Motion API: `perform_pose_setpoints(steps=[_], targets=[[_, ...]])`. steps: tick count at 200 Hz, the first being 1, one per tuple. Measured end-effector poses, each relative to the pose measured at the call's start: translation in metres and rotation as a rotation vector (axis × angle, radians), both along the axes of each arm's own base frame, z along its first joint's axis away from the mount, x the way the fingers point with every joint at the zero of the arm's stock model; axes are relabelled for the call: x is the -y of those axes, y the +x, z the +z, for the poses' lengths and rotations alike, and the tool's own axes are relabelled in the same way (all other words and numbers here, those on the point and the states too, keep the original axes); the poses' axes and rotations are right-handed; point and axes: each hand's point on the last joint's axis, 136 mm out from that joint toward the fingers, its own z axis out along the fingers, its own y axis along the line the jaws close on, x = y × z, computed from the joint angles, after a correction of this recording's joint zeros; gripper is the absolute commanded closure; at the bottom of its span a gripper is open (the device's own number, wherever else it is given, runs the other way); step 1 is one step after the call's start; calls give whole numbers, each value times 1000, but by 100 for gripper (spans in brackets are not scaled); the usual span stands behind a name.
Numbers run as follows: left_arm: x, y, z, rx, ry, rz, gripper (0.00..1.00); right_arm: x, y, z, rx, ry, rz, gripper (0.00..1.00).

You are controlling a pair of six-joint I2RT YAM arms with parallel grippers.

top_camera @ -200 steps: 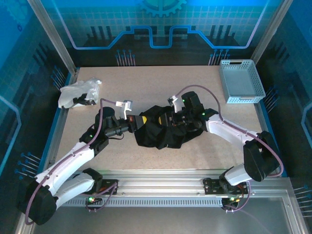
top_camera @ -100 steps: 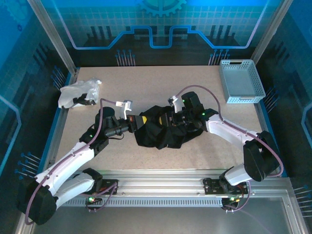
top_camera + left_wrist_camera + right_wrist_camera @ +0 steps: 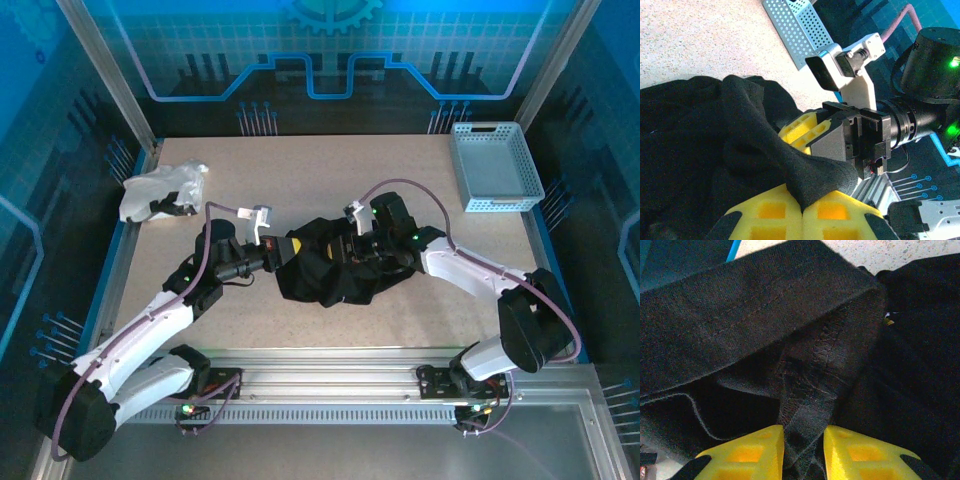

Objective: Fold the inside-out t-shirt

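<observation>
**Black t-shirt bunched between both pincers**

The t-shirt (image 3: pixel 335 272) lies in a crumpled black heap at the middle of the table (image 3: pixel 300 165), a little below centre in the overhead view. The left pincer (image 3: pixel 296 246) meets the heap at its upper left edge. The right pincer (image 3: pixel 347 246) reaches over its upper middle, close beside the left one.

In the left wrist view, the left pincer (image 3: pixel 802 216) is fully closed at the bottom of the frame, with a ridge of black cloth pinched where its yellow fingers meet. In the right wrist view, the right pincer (image 3: pixel 804 442) stands narrowly apart, and a folded strip of the shirt fills the gap and touches both yellow fingers.

A clear plastic bag sits at the upper left of the table, well apart from the shirt. A pale blue basket (image 3: pixel 495 168) sits at the upper right.
</observation>
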Motion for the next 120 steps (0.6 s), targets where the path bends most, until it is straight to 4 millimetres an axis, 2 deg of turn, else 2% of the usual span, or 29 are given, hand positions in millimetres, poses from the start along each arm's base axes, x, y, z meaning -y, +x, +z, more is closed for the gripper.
perform_pose_setpoints(steps=[29, 75, 120], targets=[[0, 0, 0, 0, 0, 0, 100, 0, 0, 3, 10, 4, 0, 82], [0, 0, 0, 1, 0, 0, 100, 1, 0, 14, 45, 13, 5, 100], [0, 0, -1, 2, 3, 0, 100, 10, -4, 39, 98, 43, 7, 100]])
